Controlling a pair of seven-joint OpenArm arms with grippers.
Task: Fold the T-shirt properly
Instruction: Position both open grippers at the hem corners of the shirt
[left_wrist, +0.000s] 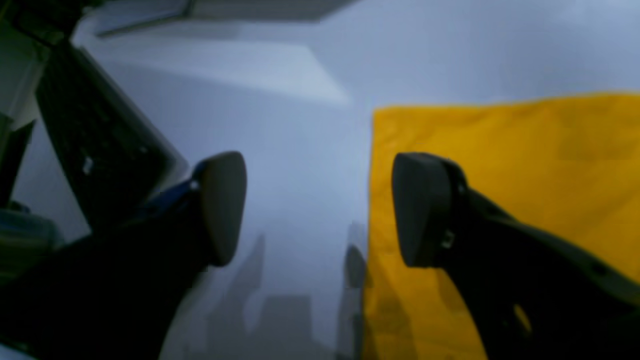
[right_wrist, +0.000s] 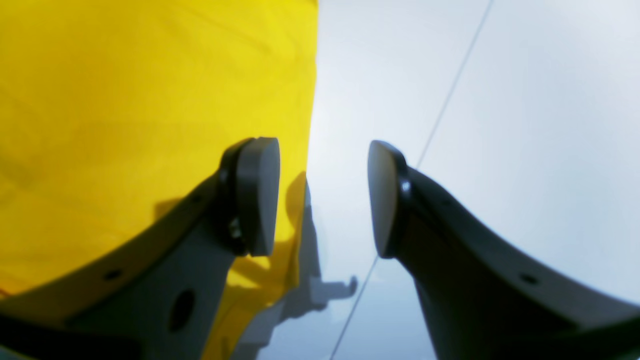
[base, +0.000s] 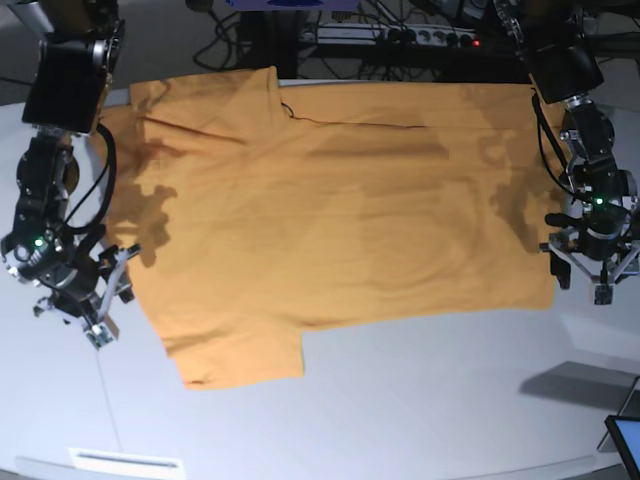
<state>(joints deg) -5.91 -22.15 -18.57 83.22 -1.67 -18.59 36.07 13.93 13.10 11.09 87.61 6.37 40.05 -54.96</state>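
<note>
The orange-yellow T-shirt (base: 330, 210) lies spread flat across the white table (base: 420, 400), one sleeve toward the front (base: 240, 350) and the other at the back left (base: 200, 100). My left gripper (base: 582, 285) hovers at the shirt's right-hand edge. In the left wrist view it (left_wrist: 320, 210) is open, with one finger over the cloth (left_wrist: 525, 160) and the other over bare table. My right gripper (base: 112, 295) stands at the shirt's left-hand edge. In the right wrist view it (right_wrist: 322, 197) is open too, straddling the cloth's edge (right_wrist: 125, 125). Nothing sits between either pair of fingers.
Cables and a power strip (base: 400, 35) run behind the table. A dark screen corner (base: 625, 440) pokes in at the front right. A white label strip (base: 125, 462) lies at the front left edge, with a thin line (base: 105, 390) running up from it.
</note>
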